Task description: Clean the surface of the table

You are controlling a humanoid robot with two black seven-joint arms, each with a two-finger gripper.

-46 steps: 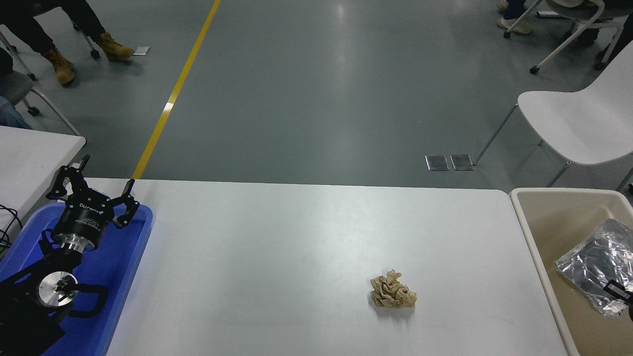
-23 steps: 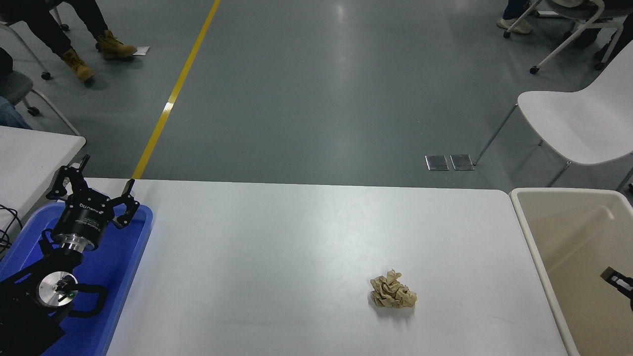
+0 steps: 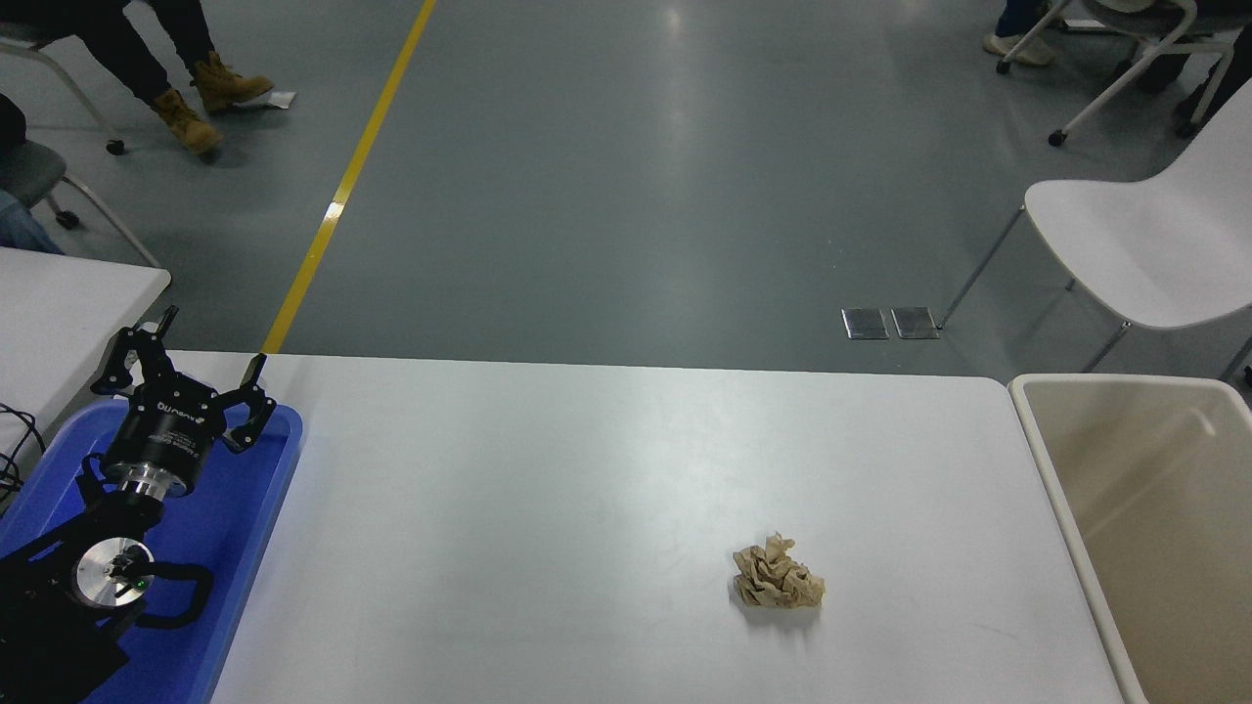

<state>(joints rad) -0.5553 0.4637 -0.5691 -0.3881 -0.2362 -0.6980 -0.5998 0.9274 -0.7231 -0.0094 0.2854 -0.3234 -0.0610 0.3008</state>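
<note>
Matte white table surface (image 3: 548,469), crumpled brown paper (image 3: 778,579) lying on it

The right gripper has released its foil into the bin (image 3: 1135,489) and withdrawn.

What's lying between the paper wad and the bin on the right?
Nothing visible. Bare table surface runs from the paper wad to the beige bin at the table's right end. The left gripper sits parked over the blue tray.
</note>
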